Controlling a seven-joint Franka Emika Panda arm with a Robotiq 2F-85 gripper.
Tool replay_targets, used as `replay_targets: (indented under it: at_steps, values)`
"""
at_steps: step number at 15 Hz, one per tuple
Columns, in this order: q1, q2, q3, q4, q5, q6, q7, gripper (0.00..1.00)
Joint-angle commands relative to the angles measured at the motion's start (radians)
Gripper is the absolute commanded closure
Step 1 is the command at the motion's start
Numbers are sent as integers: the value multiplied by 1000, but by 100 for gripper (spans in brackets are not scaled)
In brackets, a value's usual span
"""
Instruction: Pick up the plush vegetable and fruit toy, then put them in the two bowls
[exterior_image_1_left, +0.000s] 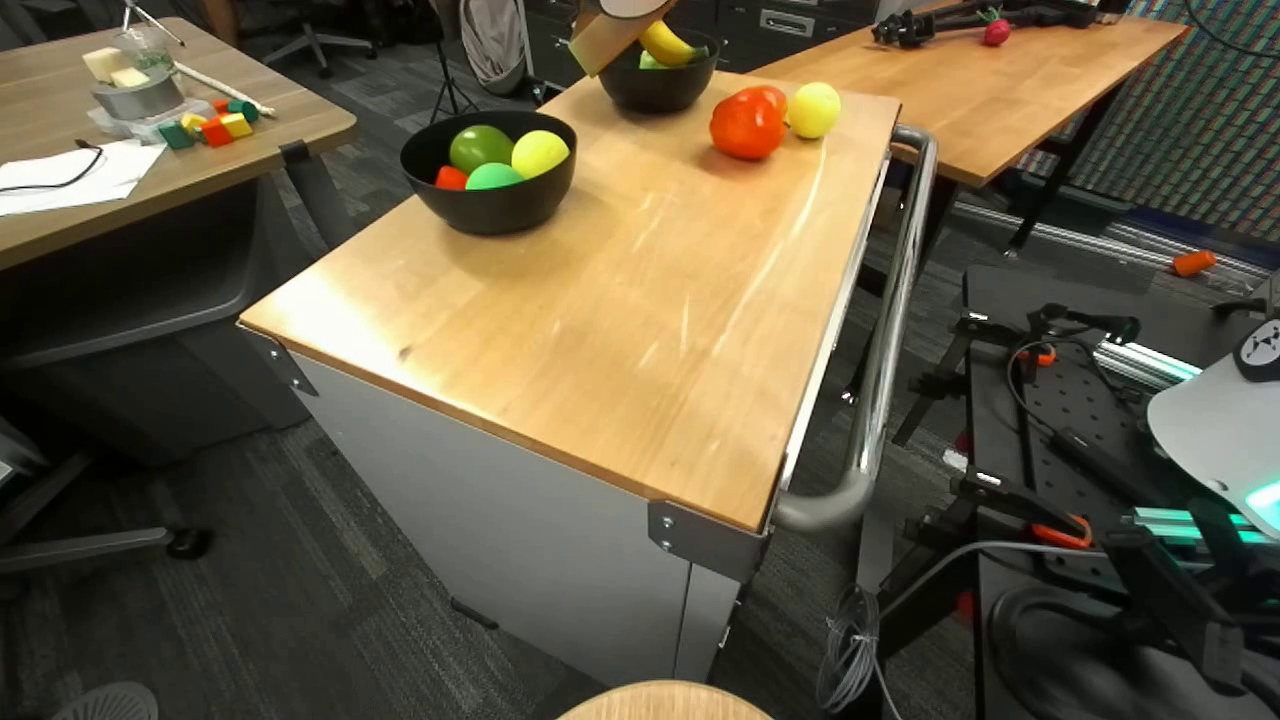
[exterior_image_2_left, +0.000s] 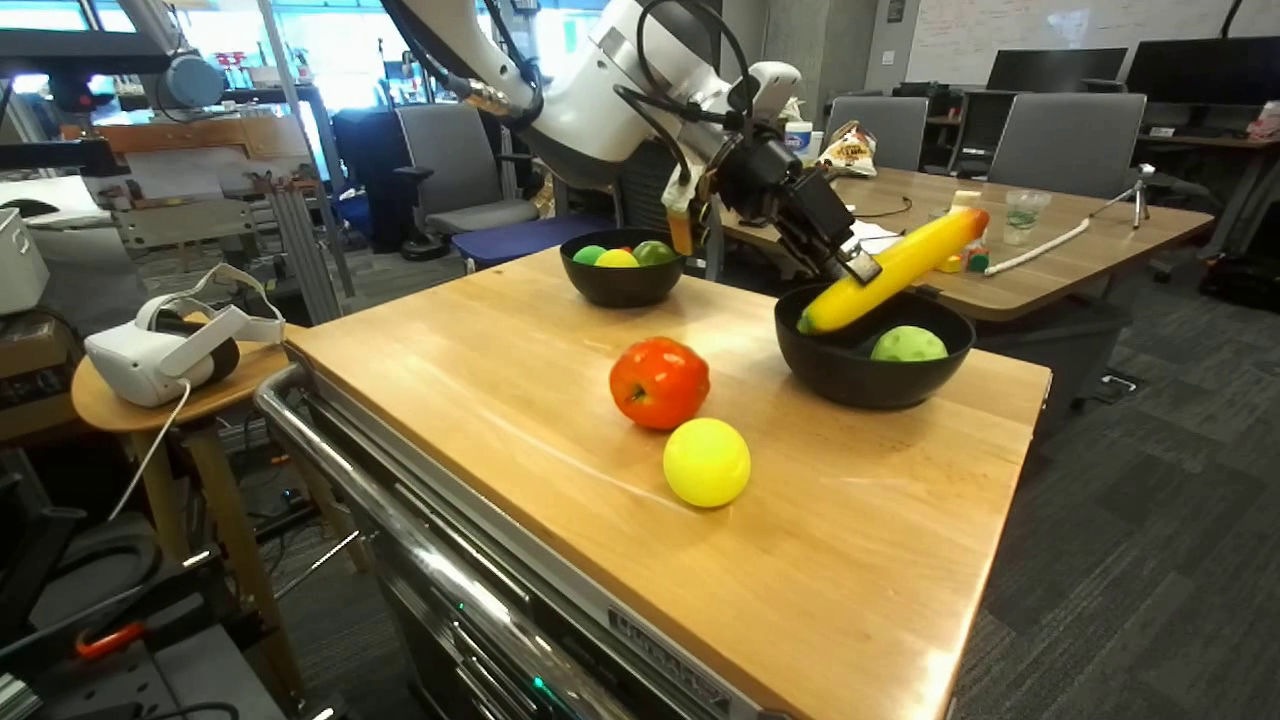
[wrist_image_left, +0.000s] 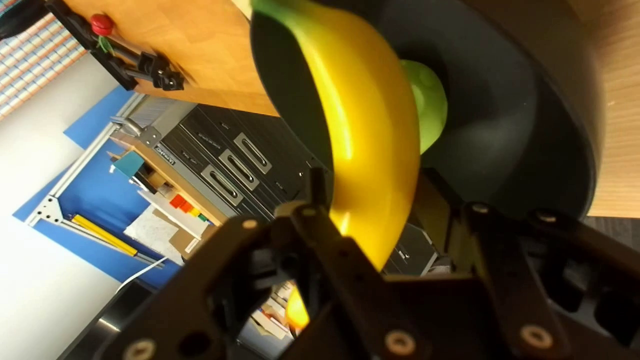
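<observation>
My gripper (exterior_image_2_left: 862, 268) stands over a black bowl (exterior_image_2_left: 870, 382) with the yellow banana (exterior_image_2_left: 915, 262) between its fingers. The banana slants, green stem down at the bowl's rim and other end raised outside. In the wrist view the right finger (wrist_image_left: 434, 200) meets the banana's edge; a thin dark gap shows beside the left one, so whether they press on it is unclear. A pale green toy (exterior_image_2_left: 908, 344) lies in that bowl. The second black bowl (exterior_image_1_left: 490, 208) holds green, yellow and red rounds. On the wooden top sit a red-orange toy (exterior_image_2_left: 658, 383) and a yellow ball (exterior_image_2_left: 706, 462).
A metal handle rail (exterior_image_1_left: 905, 300) runs along one side of the cart top. Beyond the cart stands a table (exterior_image_2_left: 1040, 240) with a cup and small blocks. In an exterior view a tan piece (exterior_image_1_left: 605, 42) on the arm hides the fingers.
</observation>
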Motion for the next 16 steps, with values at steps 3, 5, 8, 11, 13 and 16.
replay_targets:
  at_steps: [3,5,8,11,13,16]
  values:
    - [24,26,-7,58,13,-35,-42,4]
    - [29,-6,3,31,18,-23,-54,0]
    - [16,-129,61,-69,67,86,-166,0]
    - [29,-274,95,-174,127,181,-171,0]
    - [42,-380,113,-268,166,256,-141,0]
    - [69,-345,97,-218,166,268,-144,0]
